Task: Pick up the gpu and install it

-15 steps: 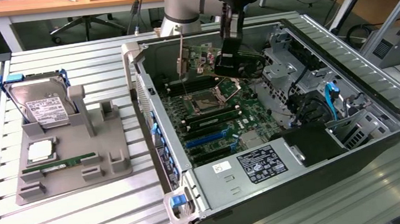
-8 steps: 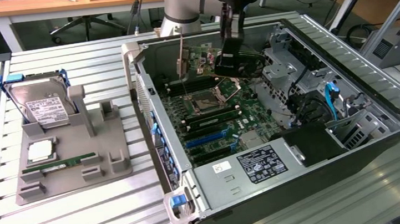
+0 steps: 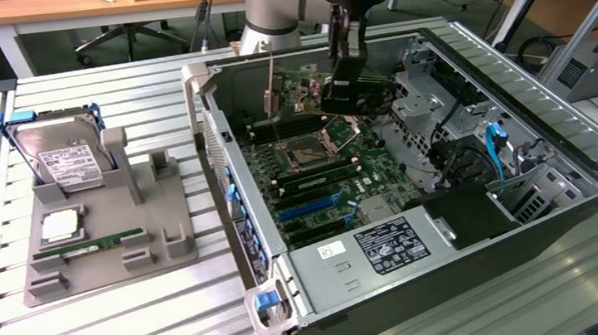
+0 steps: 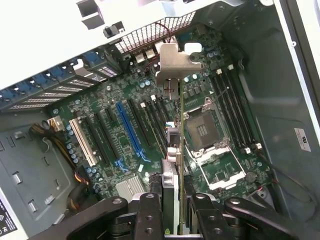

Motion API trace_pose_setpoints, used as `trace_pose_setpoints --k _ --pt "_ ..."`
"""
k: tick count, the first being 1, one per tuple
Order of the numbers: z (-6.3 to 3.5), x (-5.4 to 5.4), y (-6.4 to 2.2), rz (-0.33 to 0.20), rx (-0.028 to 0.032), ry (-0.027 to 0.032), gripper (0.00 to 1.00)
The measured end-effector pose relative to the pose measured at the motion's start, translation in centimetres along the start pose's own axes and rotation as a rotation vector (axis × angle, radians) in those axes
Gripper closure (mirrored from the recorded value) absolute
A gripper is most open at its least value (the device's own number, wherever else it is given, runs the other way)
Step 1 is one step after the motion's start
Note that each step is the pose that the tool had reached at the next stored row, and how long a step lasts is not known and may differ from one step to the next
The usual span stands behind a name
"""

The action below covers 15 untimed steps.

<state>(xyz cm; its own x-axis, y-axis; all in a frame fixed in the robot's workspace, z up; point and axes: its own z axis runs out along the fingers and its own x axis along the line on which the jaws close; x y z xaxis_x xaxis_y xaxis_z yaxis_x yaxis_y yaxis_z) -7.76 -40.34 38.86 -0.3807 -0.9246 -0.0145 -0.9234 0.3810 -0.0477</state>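
Observation:
Inside the open computer case, my gripper hangs over the motherboard, shut on the gpu. The card stands on edge, green board upright, with its silver bracket toward the case's rear wall. In the wrist view the gpu appears edge-on between my black fingers, and its bracket reaches toward the perforated rear panel. It hovers off to the side of the black expansion slots, near the empty CPU socket.
On the exterior view's left, a grey fixture carries a hard drive, a CPU chip and a RAM stick. Drive cages and blue cables crowd the case's right side. The power supply sits at the near end.

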Motion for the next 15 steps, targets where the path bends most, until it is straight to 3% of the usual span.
trace_pose_setpoints --k 15 --pt "0.01 0.01 0.0 -0.034 -0.0005 -0.0016 0.73"
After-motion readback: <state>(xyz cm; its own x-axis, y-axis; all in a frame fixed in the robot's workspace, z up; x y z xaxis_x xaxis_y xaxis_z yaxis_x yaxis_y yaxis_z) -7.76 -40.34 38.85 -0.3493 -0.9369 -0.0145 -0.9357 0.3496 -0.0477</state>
